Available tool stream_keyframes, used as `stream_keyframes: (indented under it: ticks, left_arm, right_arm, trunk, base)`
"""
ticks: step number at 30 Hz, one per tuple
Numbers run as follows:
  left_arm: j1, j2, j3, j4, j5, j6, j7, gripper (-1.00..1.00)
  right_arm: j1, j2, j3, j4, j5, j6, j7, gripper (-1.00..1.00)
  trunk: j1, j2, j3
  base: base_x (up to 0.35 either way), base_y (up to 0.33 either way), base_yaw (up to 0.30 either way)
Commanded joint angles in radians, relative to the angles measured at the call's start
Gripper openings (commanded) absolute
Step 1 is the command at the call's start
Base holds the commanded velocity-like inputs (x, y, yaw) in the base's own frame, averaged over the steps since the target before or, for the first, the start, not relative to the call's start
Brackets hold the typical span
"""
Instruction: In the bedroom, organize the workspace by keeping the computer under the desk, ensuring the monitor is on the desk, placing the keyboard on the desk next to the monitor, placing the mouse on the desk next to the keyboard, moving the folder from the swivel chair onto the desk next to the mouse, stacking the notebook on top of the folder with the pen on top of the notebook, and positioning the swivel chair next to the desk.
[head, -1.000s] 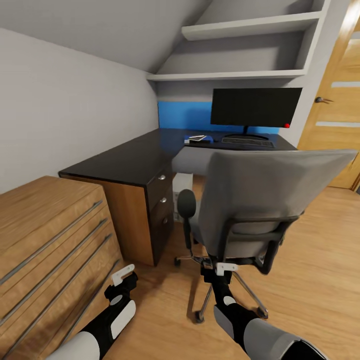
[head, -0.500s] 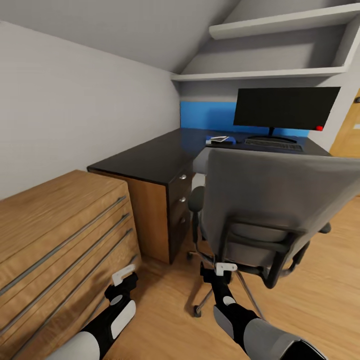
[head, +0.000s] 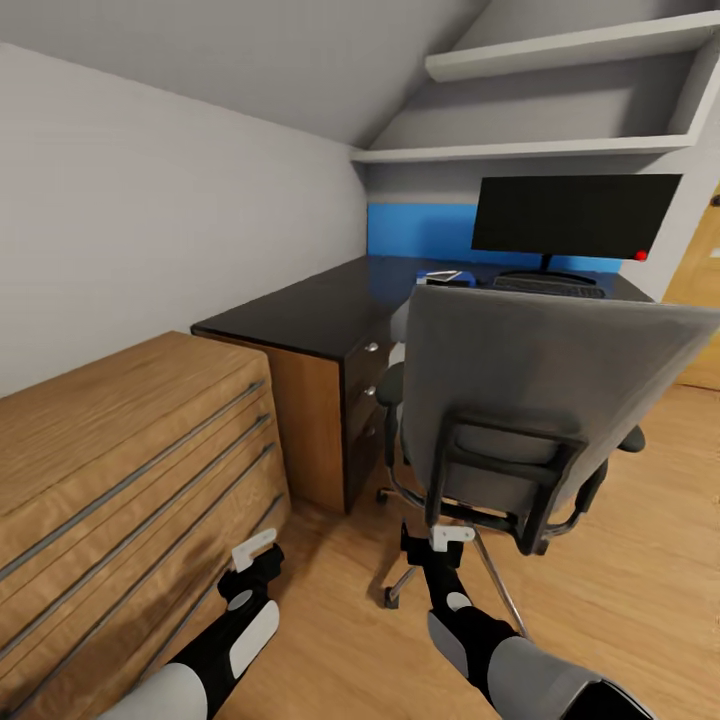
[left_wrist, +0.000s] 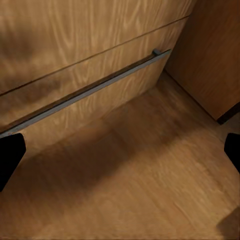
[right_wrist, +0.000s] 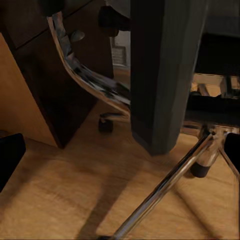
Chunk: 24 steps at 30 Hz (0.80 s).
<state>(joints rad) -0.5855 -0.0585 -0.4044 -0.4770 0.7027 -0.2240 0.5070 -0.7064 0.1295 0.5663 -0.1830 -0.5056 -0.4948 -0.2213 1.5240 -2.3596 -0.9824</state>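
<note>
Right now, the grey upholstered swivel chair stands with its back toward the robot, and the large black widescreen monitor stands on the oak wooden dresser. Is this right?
Not quite. The grey upholstered swivel chair does show its back, but the large black widescreen monitor stands on the black-topped desk, not on the oak wooden dresser. The head view shows this.

The room has a sloped grey ceiling (head: 250, 50) that comes down to a plain pale grey wall (head: 150, 220) on the left; the floor (head: 620, 560) is of light wood boards, and it shows also in the left wrist view (left_wrist: 150, 190). An oak dresser (head: 110, 470) with long grey bar handles (head: 150, 500) stands against this wall; one such handle (left_wrist: 90, 92) runs across a drawer front in the left wrist view. Two white shelves (head: 560, 100) hang in the far corner, one above the other; part of an oak door (head: 700, 290) is at the right edge. The light is soft and even, with faint shadows on the floor.
</note>
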Motion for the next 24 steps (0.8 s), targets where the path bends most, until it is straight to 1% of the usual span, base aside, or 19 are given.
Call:
stream_keyframes:
  ticks: [1, 6, 10, 15, 24]
  left_arm:
    - [-0.001, 0.001, -0.008, 0.000, 0.011, -0.006, 0.006, 1.00]
    - [-0.001, 0.000, -0.010, 0.000, 0.011, -0.006, 0.005, 1.00]
    - [-0.001, 0.000, -0.012, 0.000, 0.011, -0.006, 0.005, 1.00]
    - [-0.001, 0.000, -0.013, 0.000, 0.011, -0.006, 0.005, 1.00]
    - [-0.001, 0.000, -0.013, 0.000, 0.011, -0.006, 0.005, 1.00]
  right_arm:
    - [-0.001, 0.000, 0.009, 0.000, -0.004, -0.002, -0.007, 1.00]
    - [-0.001, 0.000, 0.008, 0.000, -0.004, -0.002, -0.007, 1.00]
    - [-0.001, -0.001, 0.008, 0.000, -0.003, -0.002, -0.007, 1.00]
    - [-0.001, -0.001, 0.008, 0.000, -0.002, -0.003, -0.007, 1.00]
    - [-0.001, -0.001, 0.008, 0.000, -0.003, -0.003, -0.007, 1.00]
  trunk:
    - [-0.001, 0.000, -0.001]
    - [-0.001, 0.000, -0.001]
    - [-0.001, 0.000, 0.000]
    - [-0.001, 0.000, 0.002]
    - [-0.001, 0.000, 0.006]
  base:
    - [-0.186, 0.000, 0.001]
    - [-0.091, 0.000, -0.013]
    - [-0.029, 0.000, -0.117]
    - [-0.010, 0.000, -0.215]
    - [-0.002, 0.000, -0.262]
